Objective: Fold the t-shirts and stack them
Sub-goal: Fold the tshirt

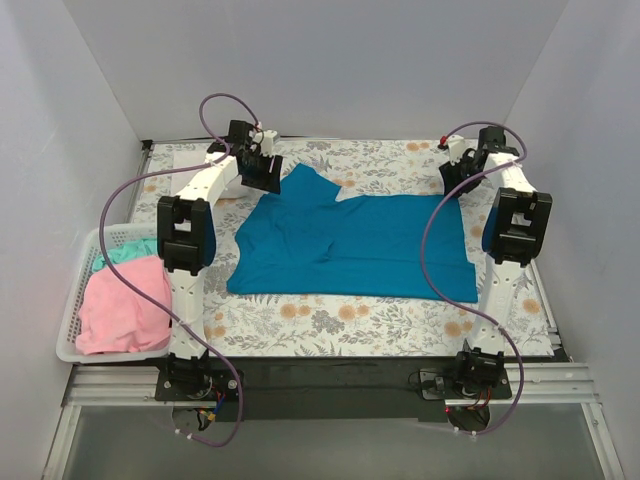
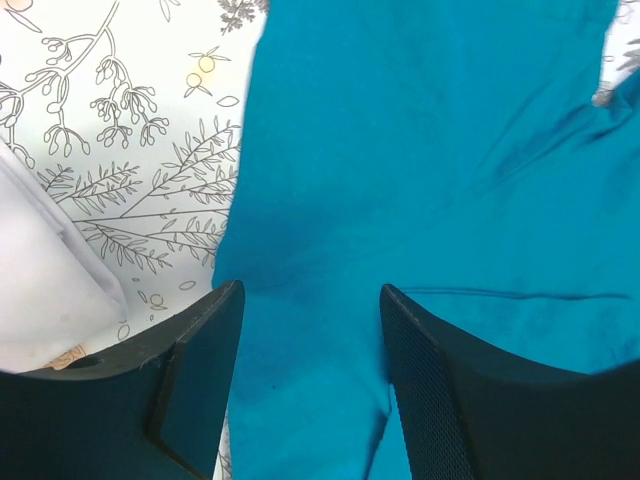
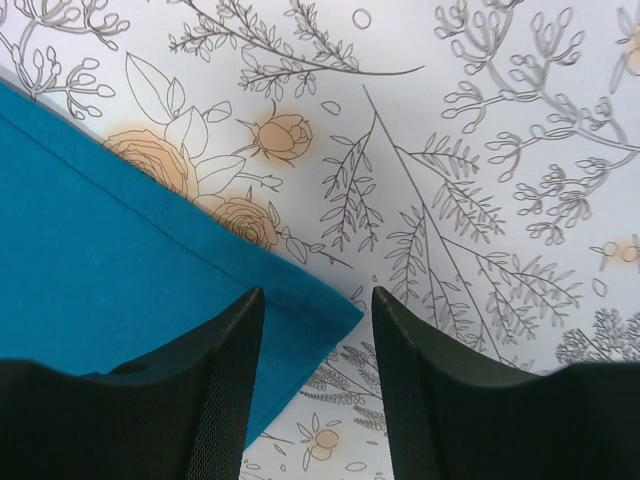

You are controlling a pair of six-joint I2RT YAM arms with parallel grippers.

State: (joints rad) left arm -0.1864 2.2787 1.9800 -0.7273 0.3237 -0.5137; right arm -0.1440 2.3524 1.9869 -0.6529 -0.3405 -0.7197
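Observation:
The teal-blue t-shirt lies spread on the flowered table cover, its far left sleeve pointing up toward my left gripper. My left gripper is open above that sleeve; the left wrist view shows teal cloth between and beyond the open fingers. My right gripper is open at the shirt's far right corner; the right wrist view shows that corner lying flat between the fingers. A pink shirt and a mint green shirt lie in the basket. A white shirt lies folded at the left.
A white slatted basket stands on the table's left end. White walls close in the back and both sides. Purple cables loop off both arms. The flowered cover shows in front of the teal shirt.

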